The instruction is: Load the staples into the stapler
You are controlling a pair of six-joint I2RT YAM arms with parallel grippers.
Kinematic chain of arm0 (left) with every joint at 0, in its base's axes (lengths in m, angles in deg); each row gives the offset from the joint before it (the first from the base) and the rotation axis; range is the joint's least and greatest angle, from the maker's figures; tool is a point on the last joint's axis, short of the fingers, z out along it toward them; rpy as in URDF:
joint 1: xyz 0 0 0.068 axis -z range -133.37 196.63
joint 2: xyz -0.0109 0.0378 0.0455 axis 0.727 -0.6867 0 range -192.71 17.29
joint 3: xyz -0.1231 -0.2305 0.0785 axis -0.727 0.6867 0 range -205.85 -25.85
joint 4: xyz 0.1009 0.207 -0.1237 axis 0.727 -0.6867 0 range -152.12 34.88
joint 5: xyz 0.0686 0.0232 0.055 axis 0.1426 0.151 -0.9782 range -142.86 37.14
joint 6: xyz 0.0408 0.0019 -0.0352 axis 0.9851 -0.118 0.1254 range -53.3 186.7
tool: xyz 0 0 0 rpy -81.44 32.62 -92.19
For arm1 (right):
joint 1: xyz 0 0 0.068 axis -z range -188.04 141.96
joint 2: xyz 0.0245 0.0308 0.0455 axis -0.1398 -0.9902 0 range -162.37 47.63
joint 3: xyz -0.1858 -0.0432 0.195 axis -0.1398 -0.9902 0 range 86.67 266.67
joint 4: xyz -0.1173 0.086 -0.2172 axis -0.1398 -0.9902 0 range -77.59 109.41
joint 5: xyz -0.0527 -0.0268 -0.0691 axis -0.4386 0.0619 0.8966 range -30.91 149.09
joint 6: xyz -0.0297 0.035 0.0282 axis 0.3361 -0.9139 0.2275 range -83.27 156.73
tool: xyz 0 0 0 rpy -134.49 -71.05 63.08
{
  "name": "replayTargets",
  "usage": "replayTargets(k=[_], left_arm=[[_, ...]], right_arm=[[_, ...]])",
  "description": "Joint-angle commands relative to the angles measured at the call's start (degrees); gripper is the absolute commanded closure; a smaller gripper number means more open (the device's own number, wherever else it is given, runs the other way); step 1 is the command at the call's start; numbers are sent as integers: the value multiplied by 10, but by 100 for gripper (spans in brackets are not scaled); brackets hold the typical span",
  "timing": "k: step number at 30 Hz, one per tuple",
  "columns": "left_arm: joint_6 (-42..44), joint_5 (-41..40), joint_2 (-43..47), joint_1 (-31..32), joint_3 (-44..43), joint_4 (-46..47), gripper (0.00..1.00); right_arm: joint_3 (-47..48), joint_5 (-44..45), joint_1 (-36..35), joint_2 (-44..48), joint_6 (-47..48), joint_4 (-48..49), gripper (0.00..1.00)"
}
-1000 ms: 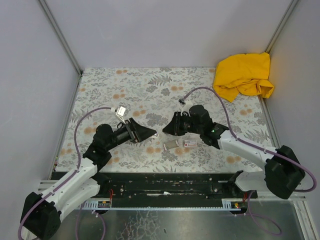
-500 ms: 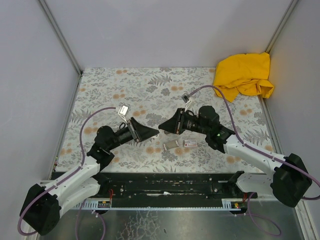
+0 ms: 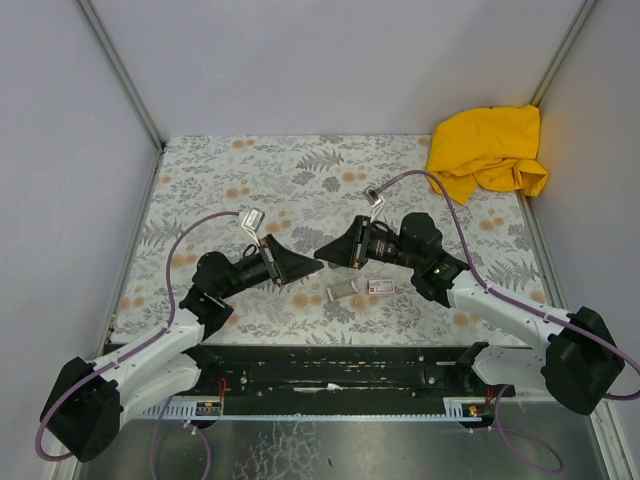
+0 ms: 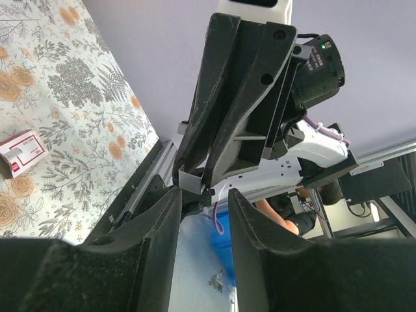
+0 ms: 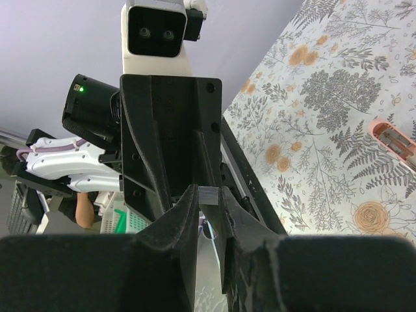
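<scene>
Staples (image 5: 208,190): one short silvery strip, held off the table between the two gripper tips. In the right wrist view it lies level and crosswise, bridging the narrow gap between the right fingertips. In the left wrist view it (image 4: 190,181) sticks out sideways from those tips. It is too small to make out in the overhead view. Right gripper (image 5: 208,196): fingers nearly together, pinching the strip. Left gripper (image 4: 203,195): fingers apart with a clear gap. The strip sits at their mouth near one tip, and contact cannot be told. Stapler (image 3: 343,291): lying on the floral table (image 3: 250,170), just nearer the bases than the meeting tips. Its long axis runs roughly left-right, with the right end tilted slightly away. In the right wrist view its pale-pink body (image 5: 393,140) shows the open channel facing up and is cut by the frame edge. White-and-red box (image 3: 380,286): flat on the table just right of the stapler, long axis also left-right. Arms: both reach forward and inward with forearms low. Left gripper (image 3: 312,265) and right gripper (image 3: 325,249) lie near horizontal, nose to nose over mid-table. Yellow cloth (image 3: 487,150): crumpled in the far right corner, well apart.
</scene>
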Motion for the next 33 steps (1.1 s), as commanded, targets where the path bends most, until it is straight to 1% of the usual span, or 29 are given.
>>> replayTargets(k=[1,3,8,19,28,31,33], left_arm=[[-10,4,4,2,-14,59,66],[-10,2,4,2,-14,58,67],[-11,-4,4,2,-11,58,73],[-18,-20,18,2,-5,62,76],[-12,-20,17,2,-6,63,86],[-1,-15,19,2,-6,48,87],[8,-10,21,2,-7,33,88]], right_arm=[[-3,-24,2,12,-16,49,79],[-4,-27,2,12,-20,52,79],[-8,-37,2,12,-35,67,79],[-11,-62,2,11,-49,79,80],[-18,-79,2,14,-46,74,80],[-22,-73,2,20,-40,70,77],[-17,-64,2,25,-29,55,72]])
